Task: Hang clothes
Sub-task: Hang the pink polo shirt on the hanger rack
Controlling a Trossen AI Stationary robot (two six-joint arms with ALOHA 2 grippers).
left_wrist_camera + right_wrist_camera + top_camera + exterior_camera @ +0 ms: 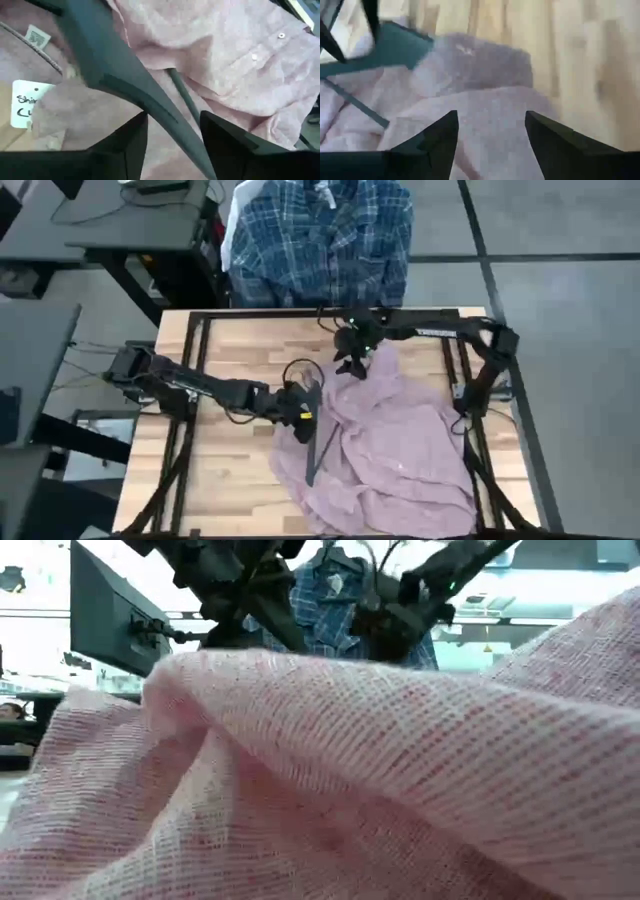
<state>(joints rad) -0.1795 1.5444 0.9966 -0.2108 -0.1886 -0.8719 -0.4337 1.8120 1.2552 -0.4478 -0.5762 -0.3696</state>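
I see even, soft overhead light, faint shadows on the counter (240, 360), low view washed out by bright background glare, pink shirt (400, 790) filling it close, right wrist view blurred, left wrist sharper.

The pink shirt (330, 770) fills the low view, hiding the table, but both arms show above it. In the high view its near hem is cut off by the picture's edge, and the plaid shirt (322, 240) is cropped at the far edge. The shirt's tag (25, 102) shows only partial handwriting.
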